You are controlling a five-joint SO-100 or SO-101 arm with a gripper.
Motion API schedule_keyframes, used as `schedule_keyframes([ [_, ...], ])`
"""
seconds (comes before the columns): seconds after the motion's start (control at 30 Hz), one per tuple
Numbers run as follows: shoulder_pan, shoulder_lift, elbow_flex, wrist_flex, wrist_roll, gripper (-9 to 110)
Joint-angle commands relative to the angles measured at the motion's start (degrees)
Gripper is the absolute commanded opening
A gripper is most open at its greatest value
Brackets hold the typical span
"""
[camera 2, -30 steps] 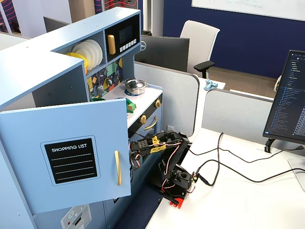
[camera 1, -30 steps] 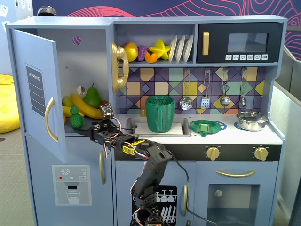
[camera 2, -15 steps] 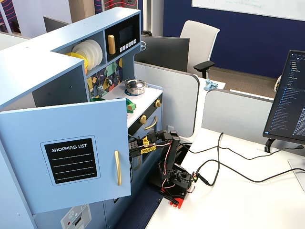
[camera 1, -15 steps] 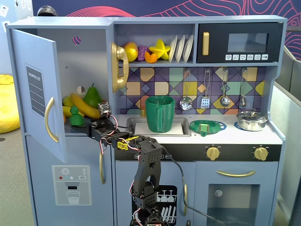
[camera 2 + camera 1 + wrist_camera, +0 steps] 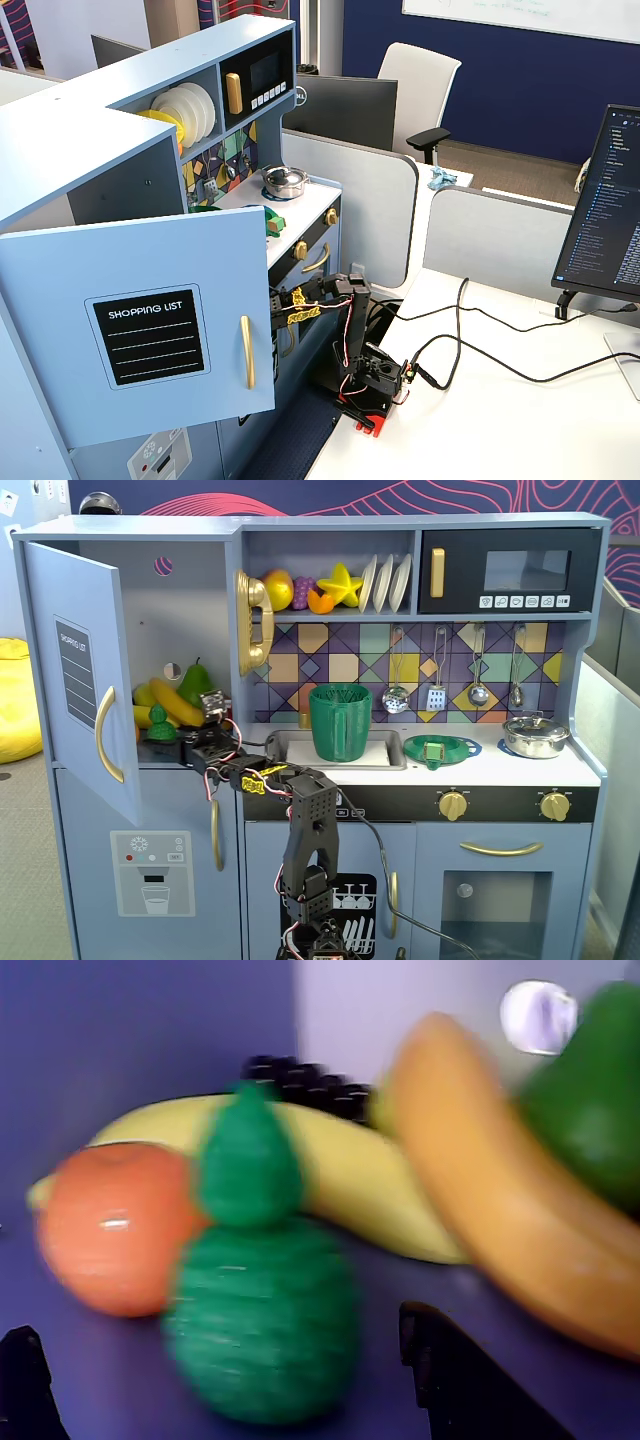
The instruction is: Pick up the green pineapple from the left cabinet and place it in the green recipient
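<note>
The green pineapple stands upright on the shelf of the left cabinet, whose door hangs open. In a fixed view the green pineapple sits at the shelf's front, left of the banana. My gripper is open, one black finger to the pineapple's right and the other at the left edge, neither touching it. From the front, the gripper reaches into the cabinet beside the fruit. The green recipient stands upright in the sink. In another fixed view the door hides the gripper.
An orange, bananas, dark grapes and a green pear crowd behind the pineapple. A flat green strainer dish and a steel pot sit on the counter right of the sink.
The arm has stretched left and further into the cabinet, bringing the open gripper up around the pineapple. The fruit has not moved.
</note>
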Motion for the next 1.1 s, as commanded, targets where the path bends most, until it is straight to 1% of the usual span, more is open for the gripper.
schedule_keyframes([
  [0.0, -1.4, -0.2, -5.5, 1.0, -1.1, 39],
  [0.5, 1.1, -8.3, -16.0, 4.7, -0.4, 38],
  [0.9, 0.8, -16.4, -25.4, 5.6, 1.0, 37],
  [1.07, -0.4, -18.2, -27.0, 5.7, 0.9, 33],
])
